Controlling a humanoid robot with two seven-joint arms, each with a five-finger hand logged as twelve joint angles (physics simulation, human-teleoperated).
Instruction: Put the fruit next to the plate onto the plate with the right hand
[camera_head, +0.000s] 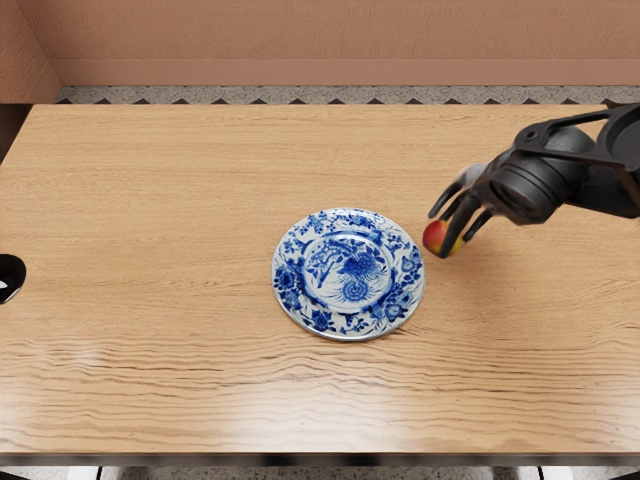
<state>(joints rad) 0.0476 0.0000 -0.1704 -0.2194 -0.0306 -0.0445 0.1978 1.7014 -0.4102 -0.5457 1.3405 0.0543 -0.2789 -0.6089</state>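
Just off the right rim of the plate (300, 312), the right hand (473, 203) has its dark fingers (452, 212) curled down over the fruit (435, 238), closing on it from above and from the right. The fruit is beside the plate, not on it. I cannot tell whether it rests on the worktop (150, 200) or hangs a little clear of it.

The step in hand looks like securing the grasp and then carrying the fruit left. To do it well, the fingers should wrap below the widest part of the fruit, since a small round thing may squirt out of a shallow pinch. The lift should clear the plate's raised edge before any sideways travel, so the fruit does not knock the rim and shove the plate. The release is best made low over the flat centre of the plate, where the fruit is least likely to roll off.

The fruit is small and round, mostly red with a yellow patch on its right side, and the fingers half cover it. The plate is white with a dense blue pattern and holds nothing. A dark part of the left arm (8, 278) shows at the left edge of the worktop
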